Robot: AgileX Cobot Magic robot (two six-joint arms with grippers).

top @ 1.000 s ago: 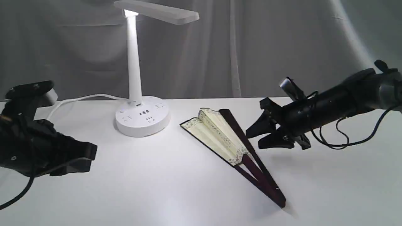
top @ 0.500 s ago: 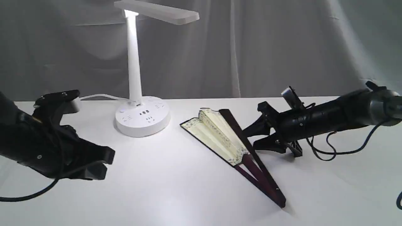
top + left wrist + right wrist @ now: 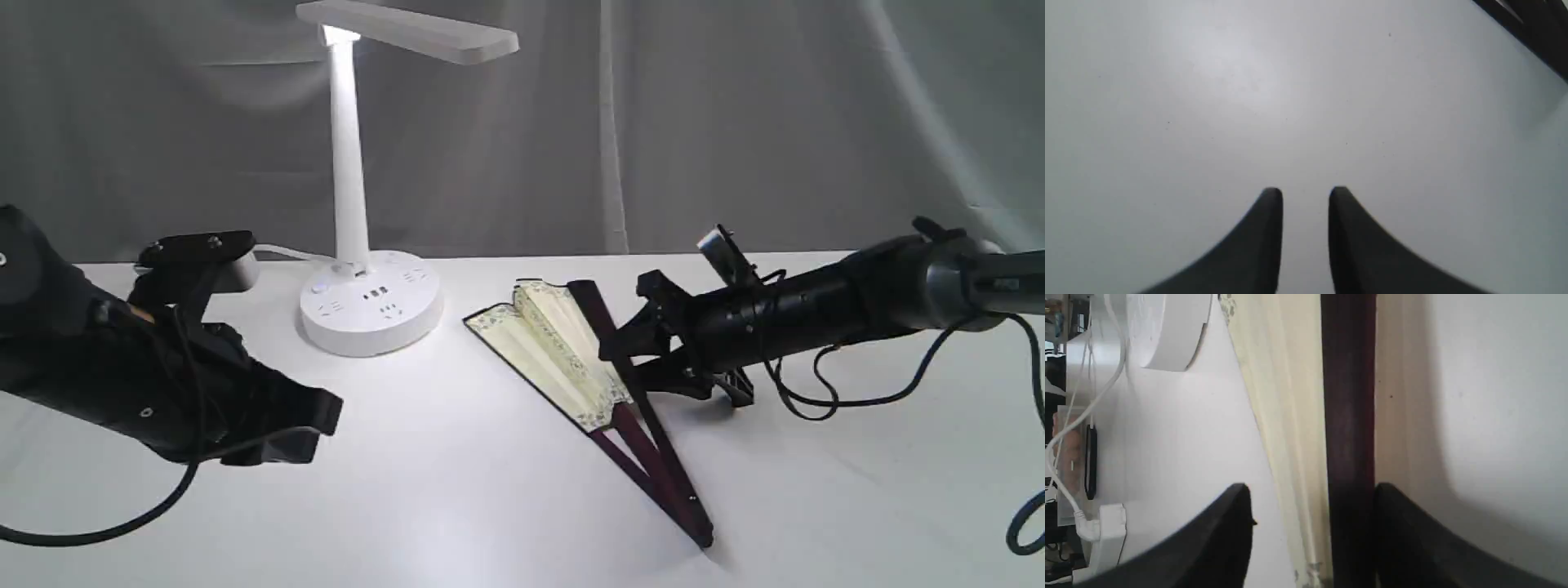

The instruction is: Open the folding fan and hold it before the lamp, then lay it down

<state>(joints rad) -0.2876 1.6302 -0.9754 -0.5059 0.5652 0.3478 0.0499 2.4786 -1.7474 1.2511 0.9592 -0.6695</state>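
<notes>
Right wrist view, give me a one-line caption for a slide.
Open right claw poised around the dark guard of the partly spread folding fan, with the lamp base beyond.

frontal exterior and close right wrist share the folding fan (image 3: 555, 351).

Pale grey draped curtain (image 3: 735, 122) behind a white tabletop (image 3: 457, 490), with a bright sheen near its middle.
</notes>
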